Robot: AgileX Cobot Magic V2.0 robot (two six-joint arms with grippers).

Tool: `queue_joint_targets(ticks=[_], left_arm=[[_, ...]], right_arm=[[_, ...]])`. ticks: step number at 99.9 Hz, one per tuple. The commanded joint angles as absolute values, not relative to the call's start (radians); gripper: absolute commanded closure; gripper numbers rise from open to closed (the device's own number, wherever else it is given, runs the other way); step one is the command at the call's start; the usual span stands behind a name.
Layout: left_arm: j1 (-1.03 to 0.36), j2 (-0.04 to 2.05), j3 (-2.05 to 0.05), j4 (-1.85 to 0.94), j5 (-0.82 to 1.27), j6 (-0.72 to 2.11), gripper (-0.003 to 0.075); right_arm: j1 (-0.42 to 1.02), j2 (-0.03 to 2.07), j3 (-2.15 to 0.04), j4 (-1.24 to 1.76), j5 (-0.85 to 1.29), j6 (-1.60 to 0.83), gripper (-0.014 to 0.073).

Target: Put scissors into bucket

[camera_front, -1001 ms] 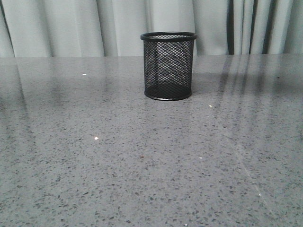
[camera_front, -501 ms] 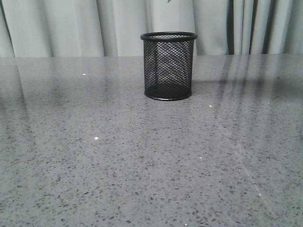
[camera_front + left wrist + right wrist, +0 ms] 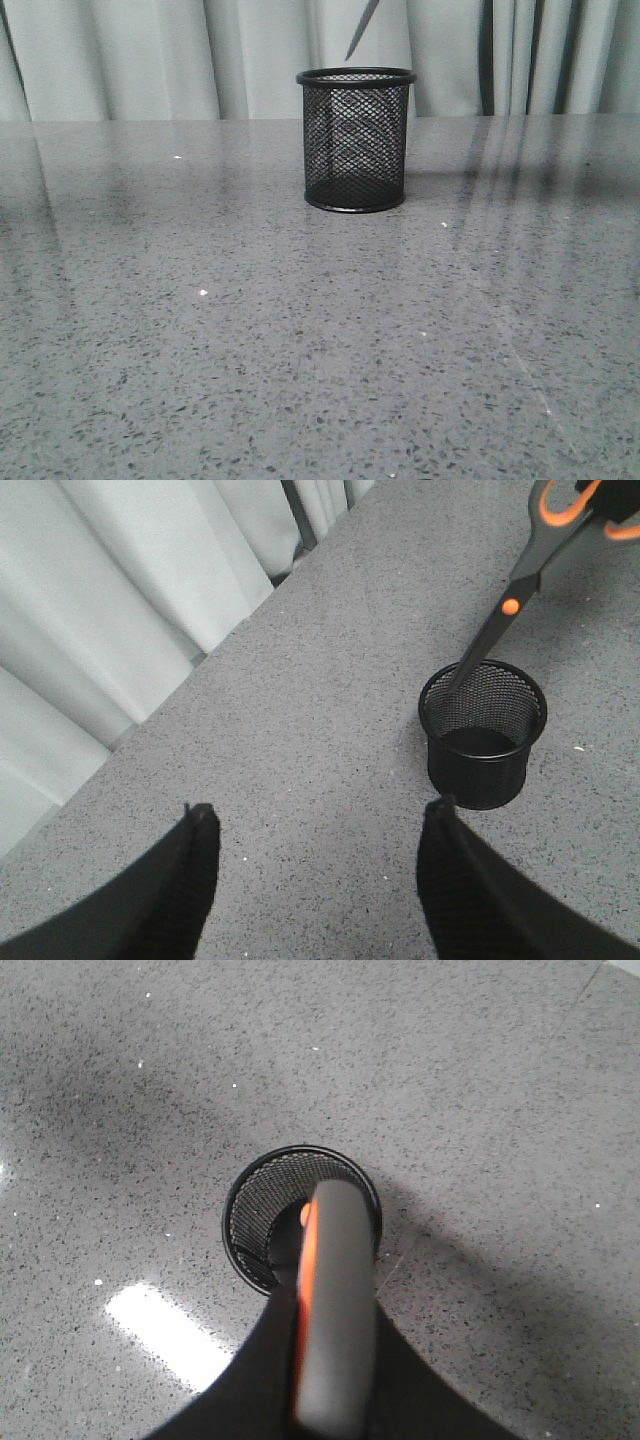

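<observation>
While the left gripper (image 3: 318, 875) hangs above the grey stone table (image 3: 200, 330) with its black fingers (image 3: 185, 880) spread wide and nothing between them, the bucket (image 3: 356, 140), a black wire-mesh cup with a solid rim and base band, stands upright toward the far middle of the table before the pale curtain (image 3: 130, 60). The scissors (image 3: 520, 575), dark grey with orange-lined handles, hang tilted above it, their slim tip (image 3: 361, 30) just over the rim, handle clamped in the right gripper (image 3: 330, 1400).
</observation>
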State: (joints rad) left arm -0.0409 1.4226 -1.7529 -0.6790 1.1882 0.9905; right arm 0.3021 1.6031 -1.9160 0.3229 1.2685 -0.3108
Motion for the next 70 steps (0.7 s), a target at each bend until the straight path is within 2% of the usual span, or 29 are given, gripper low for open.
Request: queue_joint_targets(ticks=[1, 70], left_arm=[[-0.040, 1.388, -1.785, -0.737, 1.142, 0.979, 0.0311], [-0.040, 1.388, -1.785, -0.737, 1.124, 0.979, 0.0311]], right_arm=[[0.314, 1.573, -1.946, 0.327, 1.293, -0.309, 0.0637], [0.355, 1.676, -1.933, 0.295, 1.293, -0.304, 0.0637]])
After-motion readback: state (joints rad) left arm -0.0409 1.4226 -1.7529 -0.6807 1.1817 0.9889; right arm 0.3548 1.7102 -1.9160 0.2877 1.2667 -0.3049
